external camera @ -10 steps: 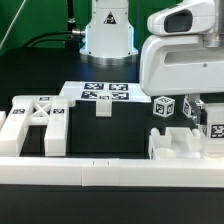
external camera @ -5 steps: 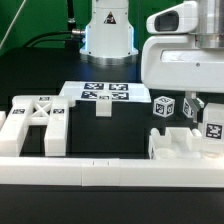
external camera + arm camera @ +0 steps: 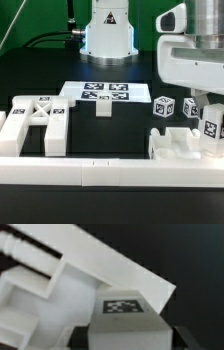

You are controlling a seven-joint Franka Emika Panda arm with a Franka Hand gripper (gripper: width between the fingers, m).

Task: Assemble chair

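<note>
At the exterior view's right, my gripper [image 3: 209, 112] is shut on a blocky white chair leg [image 3: 211, 126] with a marker tag on its face. The leg stands in the corner of a low white chair part [image 3: 178, 146] by the front rail. In the wrist view the tagged leg [image 3: 125, 311] fills the gap of the gripper [image 3: 128, 339], one dark finger on each side. Pale chair parts [image 3: 40, 286] lie beneath it. The X-braced panel [image 3: 38, 118] rests at the exterior view's left. A tagged white cube [image 3: 164, 107] stands behind the low part.
The marker board [image 3: 100, 94] lies flat mid-table, with a small white block [image 3: 103, 109] at its front edge. A long white rail [image 3: 90, 176] runs along the front. The arm's base [image 3: 108, 35] stands at the back, with dark cables to its left.
The wrist has turned nearly in place, turning the tagged leg with it. The loose parts have stayed put.
</note>
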